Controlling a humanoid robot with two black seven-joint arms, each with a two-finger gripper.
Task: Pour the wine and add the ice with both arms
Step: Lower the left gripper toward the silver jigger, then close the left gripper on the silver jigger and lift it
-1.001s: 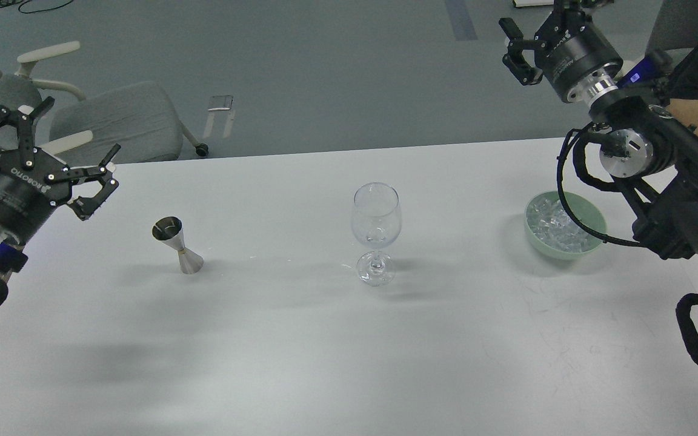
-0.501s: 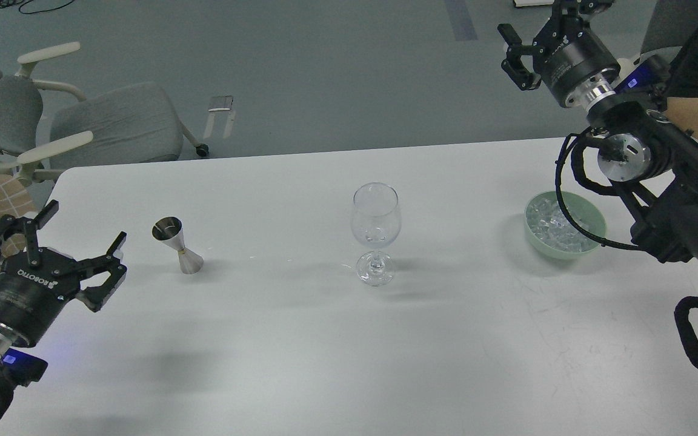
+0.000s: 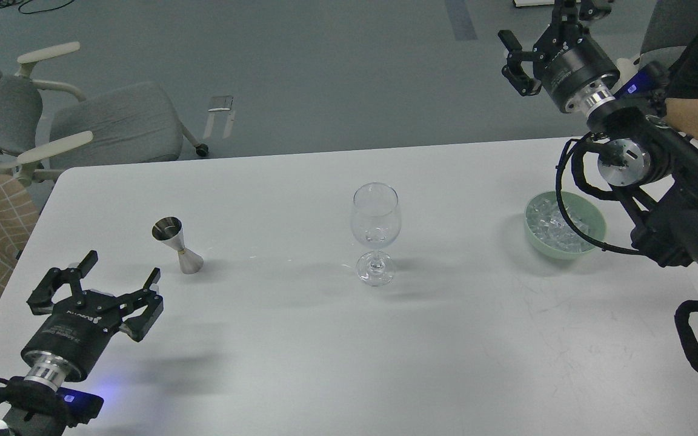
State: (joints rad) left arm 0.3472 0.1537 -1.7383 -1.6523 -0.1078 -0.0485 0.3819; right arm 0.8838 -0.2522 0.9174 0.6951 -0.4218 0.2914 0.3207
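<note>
The left end effector [image 3: 120, 274], fingers wide, has dropped lower, jigger [image 3: 177, 245] just ahead; right end effector [image 3: 544, 27], wide, barely moved.

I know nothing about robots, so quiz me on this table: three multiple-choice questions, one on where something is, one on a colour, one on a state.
1. Where does the wine glass stand?
A. between the jigger and the bowl
B. left of the jigger
C. inside the bowl

2. What colour is the bowl that holds the ice?
A. red
B. pale green
C. black

3. How is the left gripper now?
A. shut on the jigger
B. shut on the glass
C. open, holding nothing

Answers:
1. A, since the jigger is to its left and the bowl to its right on the table.
2. B, since its rim and wall show pale green.
3. C, since its fingers are spread apart above the table, short of the jigger.
</note>
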